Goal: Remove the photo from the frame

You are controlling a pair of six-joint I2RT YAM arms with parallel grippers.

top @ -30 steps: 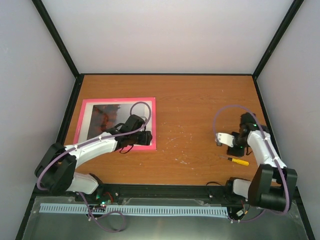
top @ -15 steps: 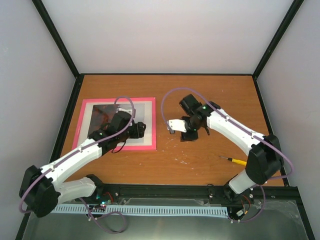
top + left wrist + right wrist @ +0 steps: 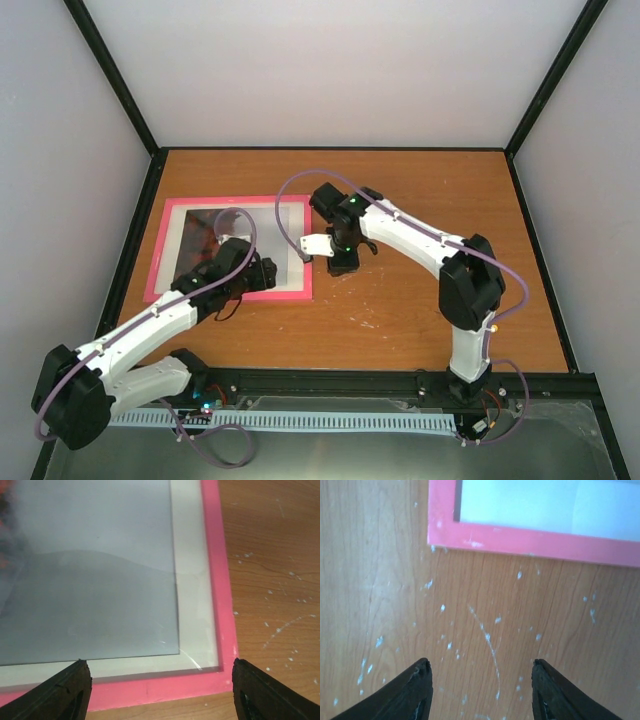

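Photo: we see it lying flat inside the frame, on the left of the table.
Left gripper: wide open and empty, straddling the frame's near right corner. We judge this arm the nearer.
Right gripper: open, empty, over bare wood with the frame's edge just ahead.
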